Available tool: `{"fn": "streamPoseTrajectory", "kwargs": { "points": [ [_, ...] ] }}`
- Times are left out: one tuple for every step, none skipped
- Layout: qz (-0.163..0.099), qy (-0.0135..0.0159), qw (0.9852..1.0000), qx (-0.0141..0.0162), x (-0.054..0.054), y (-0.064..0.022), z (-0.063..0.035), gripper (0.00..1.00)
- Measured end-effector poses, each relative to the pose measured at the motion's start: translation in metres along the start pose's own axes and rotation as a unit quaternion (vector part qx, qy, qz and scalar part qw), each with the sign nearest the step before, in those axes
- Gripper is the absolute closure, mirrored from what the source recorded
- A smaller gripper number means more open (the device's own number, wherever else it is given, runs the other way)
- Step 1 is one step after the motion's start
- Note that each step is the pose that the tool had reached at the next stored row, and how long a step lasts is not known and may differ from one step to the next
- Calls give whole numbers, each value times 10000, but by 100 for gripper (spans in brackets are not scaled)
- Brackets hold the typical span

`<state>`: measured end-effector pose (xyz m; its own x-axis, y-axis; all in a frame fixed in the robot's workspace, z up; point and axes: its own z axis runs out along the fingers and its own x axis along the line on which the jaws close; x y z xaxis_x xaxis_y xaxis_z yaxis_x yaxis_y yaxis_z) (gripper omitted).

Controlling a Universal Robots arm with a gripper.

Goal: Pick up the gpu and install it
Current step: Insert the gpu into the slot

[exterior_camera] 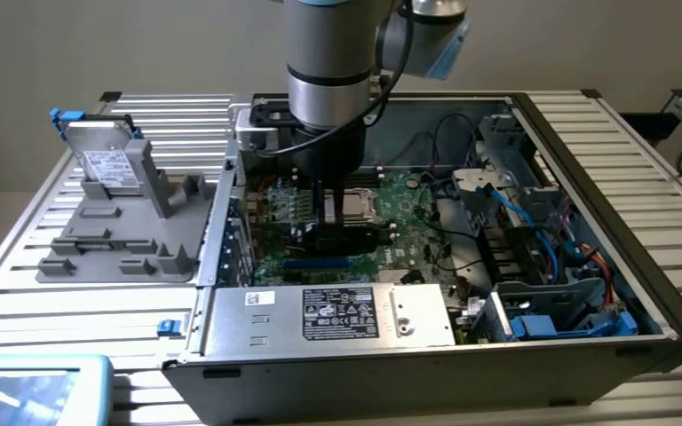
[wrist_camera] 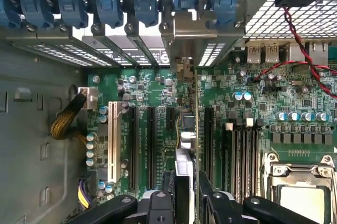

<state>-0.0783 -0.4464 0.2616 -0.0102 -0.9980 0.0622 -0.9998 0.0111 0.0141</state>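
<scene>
My gripper (wrist_camera: 189,192) is down inside the open computer case (exterior_camera: 590,222), shut on the gpu (wrist_camera: 196,129). In the wrist view the card stands on edge between the black fingers (wrist_camera: 210,197). It runs over the motherboard (wrist_camera: 158,92) among the long black expansion slots (wrist_camera: 132,145). Its silver end bracket (wrist_camera: 181,32) sits at the case's rear slot openings, under the blue retaining clips (wrist_camera: 142,6). In the exterior view the gripper (exterior_camera: 335,235) holds the gpu's black face (exterior_camera: 359,241) low over the motherboard (exterior_camera: 407,209). Whether the card is pressed into a slot I cannot tell.
A silver hard drive (exterior_camera: 110,164) with blue tabs leans on a grey fixture (exterior_camera: 122,235) at the exterior view's left. The power supply (exterior_camera: 341,312) lies along the case's near side. Drive bays and blue cables (exterior_camera: 554,293) fill the right. The CPU socket (wrist_camera: 303,192) and red-black wires (wrist_camera: 305,45) lie beside the card.
</scene>
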Motion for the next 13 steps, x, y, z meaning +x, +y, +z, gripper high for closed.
{"fn": "streamPoseTrajectory", "kwargs": {
  "points": [
    [0,0,10000,0,-1,1,13,72],
    [0,1,10000,-1,-1,2,26,72],
    [0,1,10000,-1,-2,3,40,72],
    [0,1,10000,-2,-3,4,51,72],
    [0,0,10000,-2,-4,6,62,72],
    [0,1,10000,-6,-4,8,67,72],
    [-1,1,10000,-15,-4,10,68,72],
    [-1,2,10000,-21,-4,12,70,72],
    [-2,3,10000,-29,-4,14,71,72],
    [-2,1,10000,-35,-6,15,72,72],
    [-3,1,10000,-39,-9,15,73,72],
    [-2,1,10000,-40,-13,16,74,72],
    [-2,1,10000,-41,-18,17,76,72]
  ]
}}
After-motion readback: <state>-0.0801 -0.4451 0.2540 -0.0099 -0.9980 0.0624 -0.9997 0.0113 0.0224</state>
